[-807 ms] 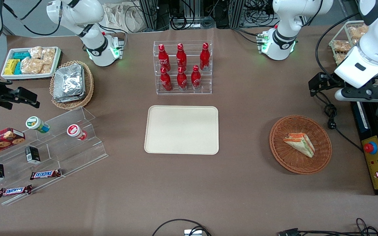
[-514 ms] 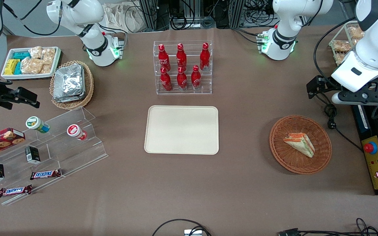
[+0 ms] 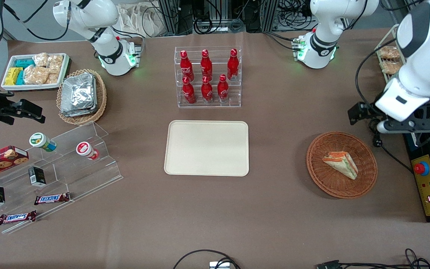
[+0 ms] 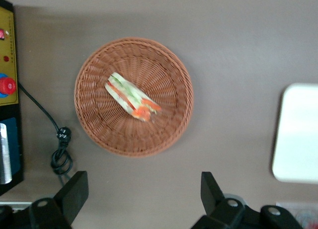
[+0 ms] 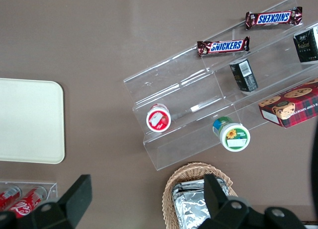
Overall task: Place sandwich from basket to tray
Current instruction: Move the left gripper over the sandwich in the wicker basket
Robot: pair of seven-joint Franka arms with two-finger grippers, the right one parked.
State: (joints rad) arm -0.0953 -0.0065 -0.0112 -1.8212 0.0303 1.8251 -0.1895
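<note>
The sandwich (image 3: 340,163), a pale wedge with orange and green filling, lies in the round orange-brown wicker basket (image 3: 321,178). The bare cream tray (image 3: 206,147) sits at mid-table, toward the parked arm from the basket. My left gripper (image 3: 405,126) hangs high above the table, just farther from the front camera than the basket and off toward the working arm's table edge. In the left wrist view the gripper (image 4: 144,194) is open and empty, with its fingers (image 4: 74,193) wide apart over bare table beside the basket (image 4: 166,70) and sandwich (image 4: 131,97). The tray's edge (image 4: 298,134) shows too.
A clear rack of red bottles (image 3: 207,76) stands farther from the camera than the tray. A black and yellow control box (image 3: 426,185) with a red button and a looped cable (image 3: 376,129) lie beside the basket. Snack shelves (image 3: 50,175) stand at the parked arm's end.
My left arm has moved down a little toward the table. The sandwich, basket and tray have not moved.
</note>
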